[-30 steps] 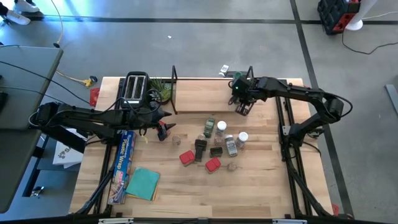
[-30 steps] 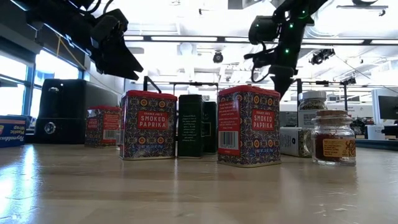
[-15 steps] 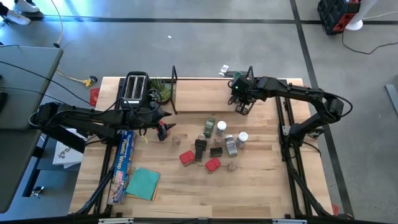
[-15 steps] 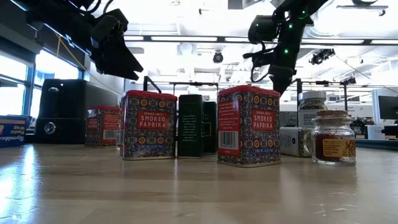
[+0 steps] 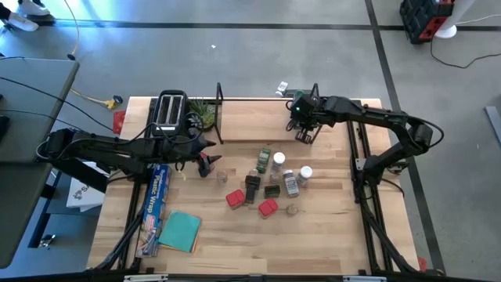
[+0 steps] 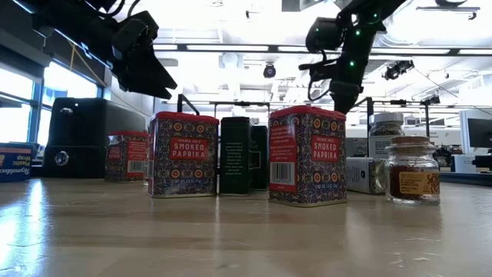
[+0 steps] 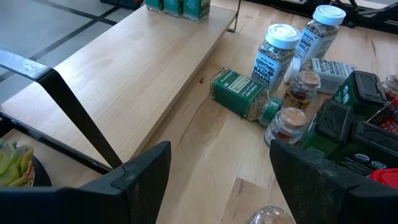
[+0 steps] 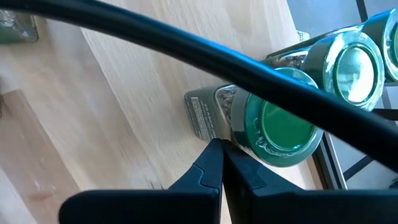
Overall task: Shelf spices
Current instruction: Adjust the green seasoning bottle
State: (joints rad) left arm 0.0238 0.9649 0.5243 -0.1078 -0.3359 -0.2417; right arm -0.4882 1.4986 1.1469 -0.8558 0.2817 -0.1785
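Note:
The shelf (image 5: 262, 121), a light wooden board in a black wire frame, stands at the table's far side. Three green-lidded jars (image 8: 283, 127) (image 8: 348, 59) stand on its right end. My right gripper (image 8: 219, 146) (image 5: 303, 135) is shut, its tips right beside the nearest jar. More spices (image 5: 270, 180) sit on the table before the shelf: red paprika tins (image 6: 307, 154), white-lidded jars (image 7: 277, 53), small brown jars (image 7: 301, 87) and a green jar on its side (image 7: 245, 93). My left gripper (image 7: 230, 186) (image 5: 205, 153) hangs open above the table, left of them. My right gripper's shut fingertips (image 8: 211, 155) stand at the side of the nearest green-lidded jar, by its label (image 8: 202, 118). They come slanting down from above. Whether they touch the jar I cannot tell. The jar stands upright on the shelf board.
A black toaster (image 5: 171, 110) and a green plant (image 5: 202, 113) stand left of the shelf. A long blue plastic wrap box (image 5: 156, 200) and a teal cloth (image 5: 182, 229) lie at the near left. My own black cable (image 8: 249, 62) crosses above the jars.

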